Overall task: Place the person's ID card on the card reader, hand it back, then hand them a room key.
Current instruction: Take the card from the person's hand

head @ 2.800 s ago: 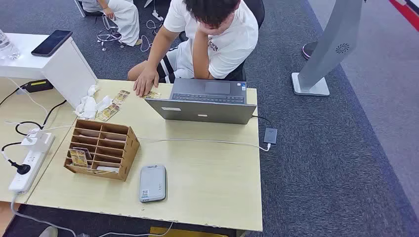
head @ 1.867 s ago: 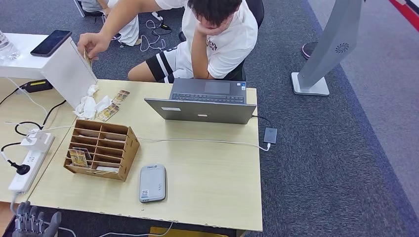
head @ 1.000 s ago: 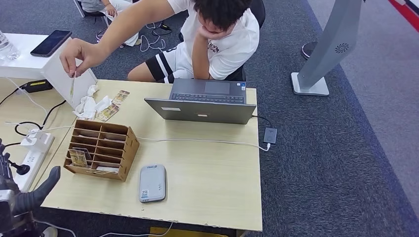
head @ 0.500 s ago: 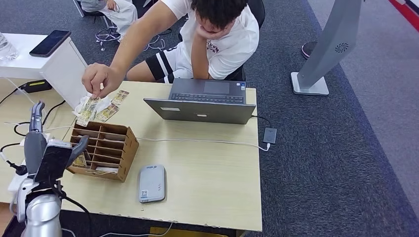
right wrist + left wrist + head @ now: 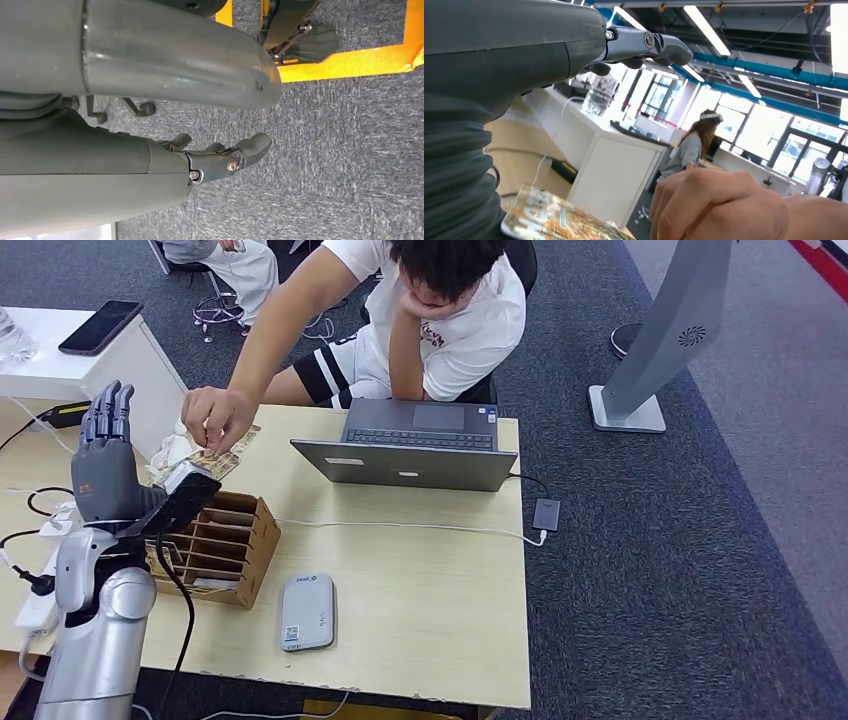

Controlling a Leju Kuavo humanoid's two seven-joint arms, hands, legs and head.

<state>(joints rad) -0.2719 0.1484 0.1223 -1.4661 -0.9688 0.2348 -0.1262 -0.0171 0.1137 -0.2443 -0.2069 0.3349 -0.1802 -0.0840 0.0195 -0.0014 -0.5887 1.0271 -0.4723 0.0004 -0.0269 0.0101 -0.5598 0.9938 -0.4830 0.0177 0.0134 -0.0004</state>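
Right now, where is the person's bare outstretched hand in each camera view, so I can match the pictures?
Head view: the person's bare hand is upper left, just right of the white cabinet.
Left wrist view: it is in the foreground, in front of the same cabinet.
Right wrist view: looks instead at grey carpet past the robot's right hand.
Shared landmark: the white cabinet.

left hand [image 5: 105,465] risen beside person's hand [image 5: 213,418], card lowered

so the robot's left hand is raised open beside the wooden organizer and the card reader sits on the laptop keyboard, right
Not quite. The head view shows the card reader lying on the bare table to the right of the wooden organizer, not on the laptop. The left hand is raised open beside the organizer.
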